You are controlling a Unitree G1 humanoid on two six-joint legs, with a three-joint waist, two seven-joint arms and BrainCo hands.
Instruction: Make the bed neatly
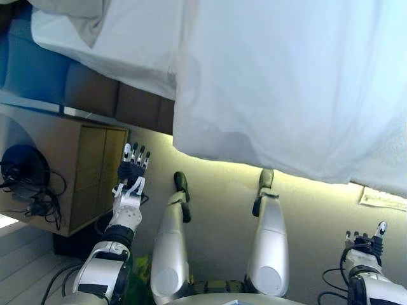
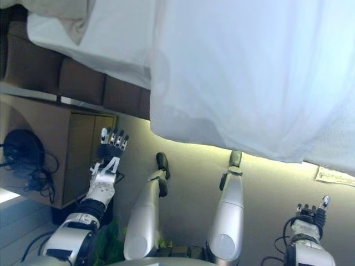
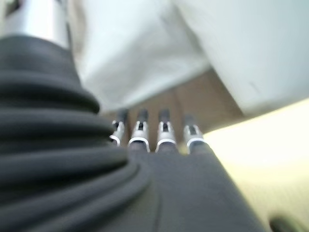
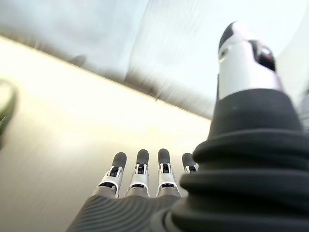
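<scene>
A white duvet (image 1: 292, 82) covers the bed and hangs over its near edge above the floor. Under it at the left lies a white sheet (image 1: 121, 44) on the brown padded bed base (image 1: 108, 95). A crumpled pillow or cloth corner (image 1: 76, 16) shows at the top left. My left hand (image 1: 130, 181) is raised by the nightstand, below the bed edge, fingers straight, holding nothing. My right hand (image 1: 364, 244) hangs low at the right, well below the duvet's hem, fingers straight and empty. The wrist views show the left hand's fingers (image 3: 154, 130) and the right hand's fingers (image 4: 140, 171) extended.
A wooden nightstand (image 1: 82, 178) stands at the left beside the bed, with a black device and tangled cables (image 1: 25, 175) on its top. A sheet of paper (image 1: 381, 198) lies on the beige floor at the right.
</scene>
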